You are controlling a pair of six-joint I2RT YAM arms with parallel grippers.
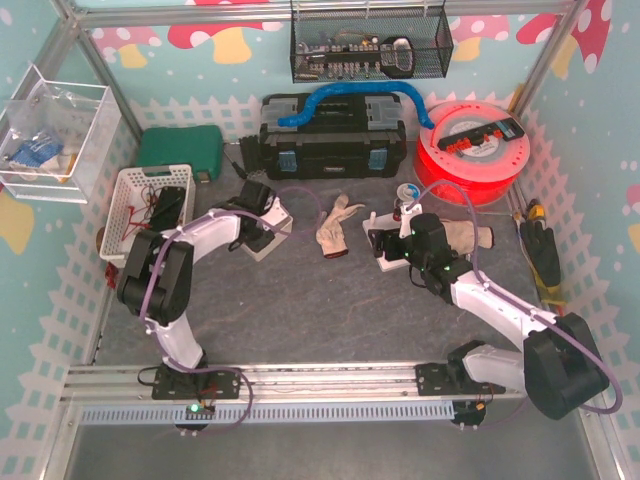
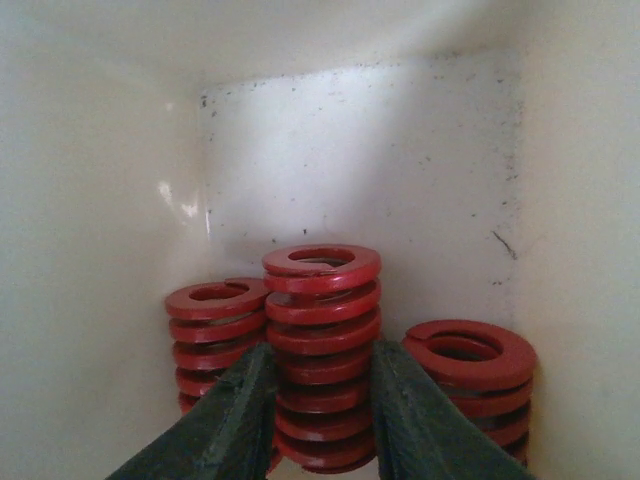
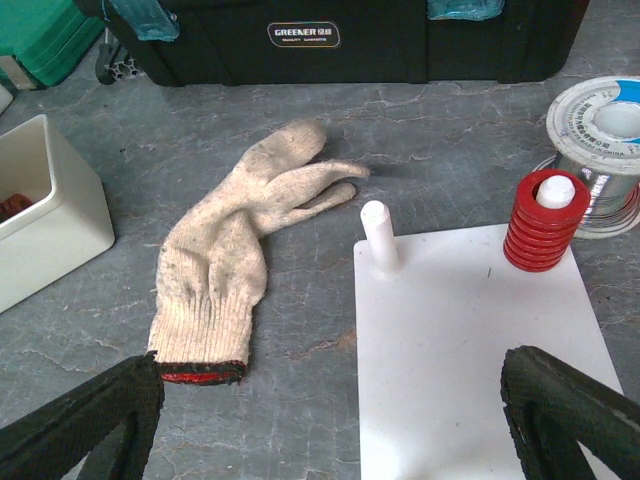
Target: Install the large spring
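In the left wrist view my left gripper point(image 2: 322, 365) is down inside a white box point(image 2: 330, 150). Its dark fingers point(image 2: 235, 420) press on both sides of the middle large red spring point(image 2: 320, 300), which stands taller than the red springs to its left point(image 2: 215, 320) and right point(image 2: 470, 360). From above, the left gripper point(image 1: 262, 222) is in that box point(image 1: 270, 242). My right gripper point(image 3: 330, 375) is wide open and empty over the near edge of a white plate point(image 3: 470, 340). The plate has a bare white peg point(image 3: 378, 235) and a peg carrying a red spring point(image 3: 540, 225).
A knit glove point(image 3: 230, 250) lies left of the plate, between the box and the plate point(image 1: 338, 225). A solder spool point(image 3: 600, 130) sits behind the plate. A black toolbox point(image 1: 330, 140), a red reel point(image 1: 475, 145) and a white basket point(image 1: 150, 205) stand around.
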